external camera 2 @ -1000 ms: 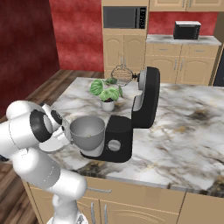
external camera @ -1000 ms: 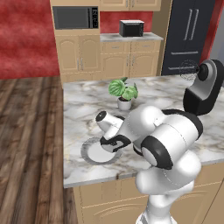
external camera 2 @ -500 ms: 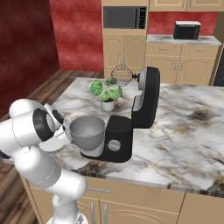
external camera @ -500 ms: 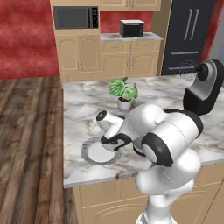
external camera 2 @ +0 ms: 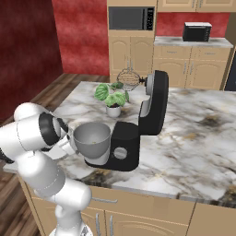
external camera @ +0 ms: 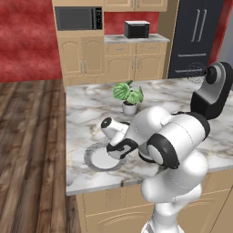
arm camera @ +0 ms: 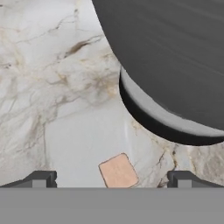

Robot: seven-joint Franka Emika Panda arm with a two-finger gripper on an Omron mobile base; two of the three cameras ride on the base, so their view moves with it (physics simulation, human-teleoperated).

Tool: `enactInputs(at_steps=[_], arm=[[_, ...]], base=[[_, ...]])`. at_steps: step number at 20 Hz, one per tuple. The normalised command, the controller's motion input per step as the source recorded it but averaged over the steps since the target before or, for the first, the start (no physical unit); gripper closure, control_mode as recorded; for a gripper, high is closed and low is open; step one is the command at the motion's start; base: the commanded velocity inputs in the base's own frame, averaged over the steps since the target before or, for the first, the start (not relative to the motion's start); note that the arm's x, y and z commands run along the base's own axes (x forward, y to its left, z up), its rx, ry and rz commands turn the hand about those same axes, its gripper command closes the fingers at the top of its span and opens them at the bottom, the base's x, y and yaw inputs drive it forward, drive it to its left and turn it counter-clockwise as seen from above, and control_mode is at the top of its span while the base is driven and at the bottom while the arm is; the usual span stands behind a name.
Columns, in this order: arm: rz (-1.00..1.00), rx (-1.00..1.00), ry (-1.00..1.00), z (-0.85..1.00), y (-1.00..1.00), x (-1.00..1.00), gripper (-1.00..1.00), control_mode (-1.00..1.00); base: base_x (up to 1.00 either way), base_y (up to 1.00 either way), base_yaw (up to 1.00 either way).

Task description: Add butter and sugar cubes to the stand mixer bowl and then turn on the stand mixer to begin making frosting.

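Marble counter [external camera 2: 193, 138] spans the kitchen island, with wooden cabinets, a microwave [external camera 2: 130, 18] and a red wall behind it. A potted plant [external camera 2: 112, 97] stands near the island's middle.

Obstructions: in the left base view the arm's white links cover the right part of the plate [external camera: 98, 158] and most of the stand mixer's base; only the tilted-back head of the stand mixer [external camera: 211, 91], its wire whisk [external camera: 196, 72] and a dark edge of the base are visible. In the right base view the arm's elbow hides most of the plate. The butter cannot be made out. In the hand view the stand mixer bowl [arm camera: 175, 65] is cut off by the top and right edges.

Arm pose: the arm folds forward and low over the counter's near edge, the wrist pointing down between the plate and the stand mixer bowl [external camera 2: 92, 139], which sits on the mixer's black base.

Gripper [arm camera: 111, 178]: jaws spread wide, nothing between them but a tan sugar cube [arm camera: 118, 171] lying below on a pale surface, just beside the bowl's base.
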Motion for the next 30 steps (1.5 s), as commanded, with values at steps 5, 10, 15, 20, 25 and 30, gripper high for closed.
enactInputs(at_steps=[5, 10, 15, 20, 25, 30], arm=[[0.00, 0.00, 0.00, -0.11, 0.00, 0.00, -1.00, -1.00], [-0.01, 0.00, 0.00, -0.06, -0.01, 0.01, -1.00, -1.00], [-0.01, 0.00, 0.00, -0.04, 0.00, 0.05, -1.00, -1.00], [-0.01, 0.00, 0.00, -0.07, 0.00, 0.08, -1.00, -1.00], [-0.01, 0.00, 0.00, -0.08, -0.03, 0.11, -1.00, -1.00], [-0.01, 0.00, 0.00, -0.01, 0.00, 0.08, -1.00, -1.00]], base=[[0.00, 0.00, 0.00], [0.00, 0.00, 0.00], [0.00, 0.00, 0.00], [0.00, 0.00, 0.00], [0.00, 0.00, 0.00], [0.00, 0.00, 0.00]])
